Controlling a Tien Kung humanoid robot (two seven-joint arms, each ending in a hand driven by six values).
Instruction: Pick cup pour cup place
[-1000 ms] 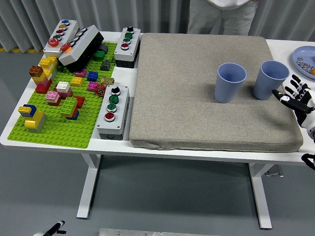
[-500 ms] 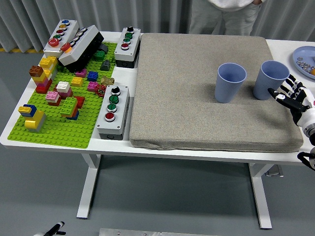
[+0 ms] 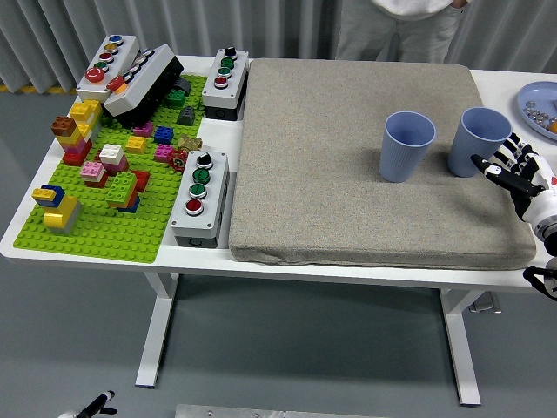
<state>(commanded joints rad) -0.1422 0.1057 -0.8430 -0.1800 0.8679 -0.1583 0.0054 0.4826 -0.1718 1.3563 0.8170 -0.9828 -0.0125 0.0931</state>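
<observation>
Judging from where things stand, I have none of the task done yet: both ribbed pale-blue plastic cups stand upright on the grey-beige fabric mat (image 3: 348, 174), the right-hand cup (image 3: 478, 140) unlifted and the left-hand cup (image 3: 406, 145) just beside it, apart. My right hand (image 3: 513, 170) hovers close by the right-hand cup's lower right side, its fingers (image 3: 494, 167) spread wide and holding nothing; I can't tell whether a fingertip touches the wall. Grasp, lift, pour and set-down all remain. On the white bench's (image 3: 505, 83) right side sits a blue plate (image 3: 538, 103) of small items, near my reach. Button boxes (image 3: 198, 197) and a green brick baseplate (image 3: 113, 222) lie well left, out of the way. A person (image 3: 402, 26) stands at the far side.
</observation>
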